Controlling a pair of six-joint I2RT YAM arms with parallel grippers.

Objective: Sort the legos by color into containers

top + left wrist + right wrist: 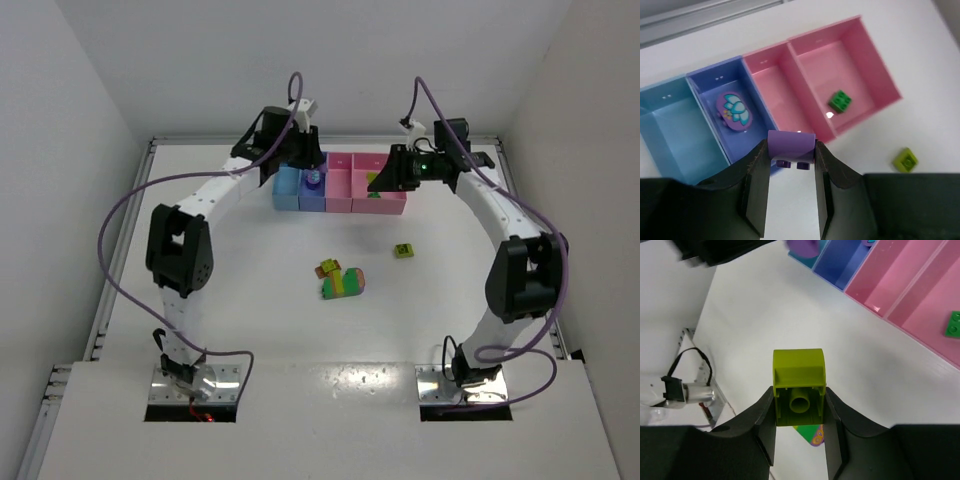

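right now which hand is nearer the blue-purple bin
Left. The left hand, holding a purple brick, hovers over an edge of the blue-purple bin; the right hand, holding a yellow-green brick, is off by the wider pink bin.

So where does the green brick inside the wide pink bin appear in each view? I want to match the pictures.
Top external: the green brick is in the rightmost bin of the row, close to its near wall.
Left wrist: right of centre, lying on the bin floor.
Right wrist: at the right edge, partly cut off.
Shared landmark: the wide pink bin around it.
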